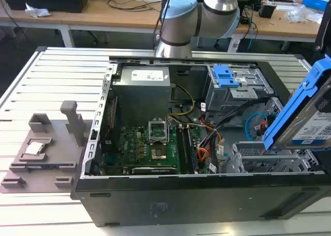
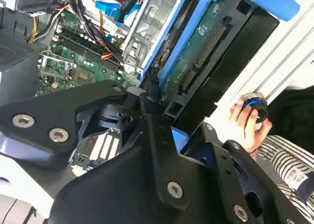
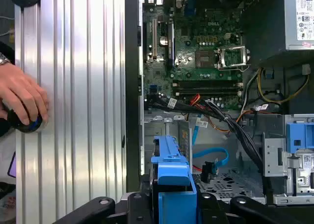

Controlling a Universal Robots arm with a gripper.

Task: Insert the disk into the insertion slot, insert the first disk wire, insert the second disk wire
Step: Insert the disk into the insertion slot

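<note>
Grips the disk (image 1: 302, 114) by its blue carrier (image 3: 171, 177), with the pincer (image 3: 172, 204) closed narrow on the carrier's 2 sides. Holds it tilted just above the insertion slot (image 1: 266, 161), not yet inside it. Cannot tell whether the carrier's low corner touches the slot's cage. In the second wrist view, shows the disk's green circuit-board face. Beyond the insertion slot in the exterior view, the taller cage (image 1: 232, 89) with a blue lever (image 1: 226, 76). To the exterior view's left of the slot, loose wires (image 1: 209, 140), then the motherboard (image 1: 145, 143). Well apart from the slot, out on the slatted desk (image 3: 73, 87), a person's hand (image 3: 22, 99) resting on a black, blue-ringed knob (image 3: 27, 125).
</note>
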